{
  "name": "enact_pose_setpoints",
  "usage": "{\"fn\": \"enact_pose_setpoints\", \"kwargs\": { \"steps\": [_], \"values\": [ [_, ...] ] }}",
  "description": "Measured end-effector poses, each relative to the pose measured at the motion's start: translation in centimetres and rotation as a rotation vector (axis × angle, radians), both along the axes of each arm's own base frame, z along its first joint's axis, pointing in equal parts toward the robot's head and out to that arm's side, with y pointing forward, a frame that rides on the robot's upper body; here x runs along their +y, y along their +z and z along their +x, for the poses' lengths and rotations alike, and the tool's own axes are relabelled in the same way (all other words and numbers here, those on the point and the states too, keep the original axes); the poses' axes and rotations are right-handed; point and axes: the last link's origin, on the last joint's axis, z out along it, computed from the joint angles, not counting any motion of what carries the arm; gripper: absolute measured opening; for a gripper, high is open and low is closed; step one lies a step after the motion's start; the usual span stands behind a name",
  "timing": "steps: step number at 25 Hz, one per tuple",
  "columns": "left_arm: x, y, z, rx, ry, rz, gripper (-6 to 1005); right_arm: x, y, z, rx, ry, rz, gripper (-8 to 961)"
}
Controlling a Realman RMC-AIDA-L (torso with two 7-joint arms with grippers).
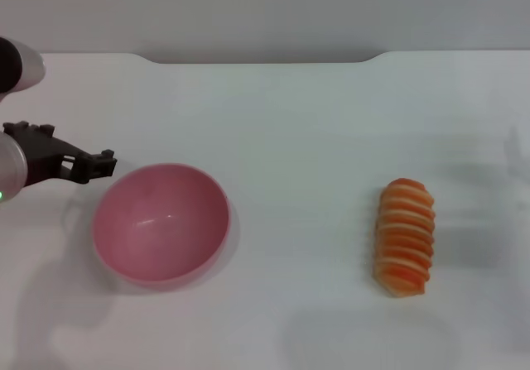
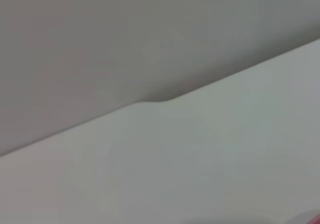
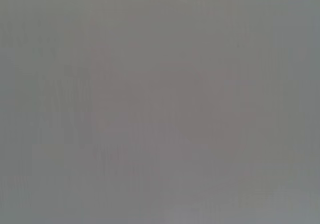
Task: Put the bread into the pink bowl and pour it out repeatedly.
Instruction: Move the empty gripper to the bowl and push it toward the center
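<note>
While bread (image 1: 404, 237) lies well apart, left end effector (image 1: 98, 163), grip unclear, hovers beside pink bowl (image 1: 160, 223).

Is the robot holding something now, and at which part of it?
Nothing. The left gripper is beside the pink bowl; the bread lies alone on the table.

bowl (image 1: 160, 223) left on table (image 1: 298, 122), bread (image 1: 404, 237) right, well apart

bowl (image 1: 161, 223): glossy pink, plain, no pattern | bread (image 1: 404, 237): orange-brown with pale cream stripes across its ridges | bench (image 1: 298, 122): white | left end effector (image 1: 93, 165): dark grey on a white arm
</note>
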Motion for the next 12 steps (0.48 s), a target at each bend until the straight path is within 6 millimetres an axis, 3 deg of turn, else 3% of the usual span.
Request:
{"fn": "enact_pose_setpoints", "kwargs": {
  "steps": [12],
  "values": [
    [-1.1,-1.6,1.0,0.000,0.009,-0.079,857,0.1,-0.1,0.0,-0.011,-0.003,-0.007,553]
  ]
}}
